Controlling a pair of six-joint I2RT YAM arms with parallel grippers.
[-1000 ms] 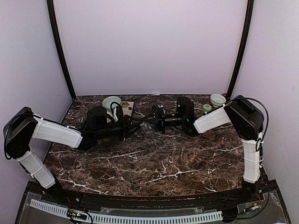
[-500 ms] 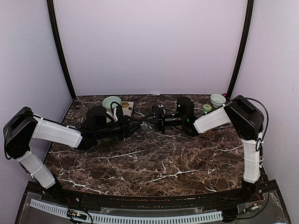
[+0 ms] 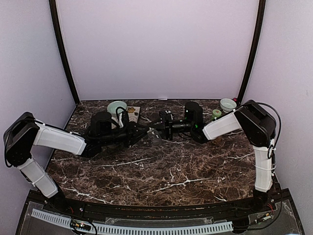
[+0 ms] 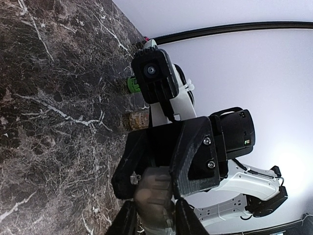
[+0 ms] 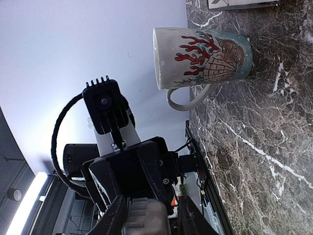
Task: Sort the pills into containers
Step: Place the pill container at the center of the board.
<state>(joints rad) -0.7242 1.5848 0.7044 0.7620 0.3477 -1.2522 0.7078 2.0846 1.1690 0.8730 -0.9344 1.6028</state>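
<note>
**Left arm** (image 3: 58,139): reaches low over the table (image 3: 161,171) from its near-left base. The forearm is about level and the wrist is turned in toward mid-table. The left gripper (image 3: 147,129) meets the right one nose to nose. Its jaws pinch the container strip (image 4: 154,193) from both sides, with the fingers (image 4: 128,223) lying against the strip's flanks.

**Container strip:** grey, cloudy-translucent plastic, softly ribbed. It juts forward out of the left jaws and into the right ones, bridging the two. The number of compartments cannot be told, since the jaws cover most of it.

**Pills** (image 4: 139,120): a tan-yellow fill inside a little jar (image 4: 130,119), which stands on the table well beyond the left jaws, past the right gripper's body. Single pieces are too small to pick out. A green-topped item (image 4: 131,84) sits farther off, beyond the jar.

**Right arm** (image 3: 225,125): elbow high at the right table edge, forearm sloping down and inward. The right gripper (image 3: 160,125) has the strip's pale end between its jaws. I cannot tell whether they press on it or stand just off it. A white mug (image 5: 203,58) painted with red coral and a shell stands upright on the table, ahead of the right jaws and well apart from them.

**Against a second ago:** both arms keep nearly the same reach. The right gripper sits about where it did. About as much of the grey strip shows below the meeting point of the two sets of jaws.
</note>
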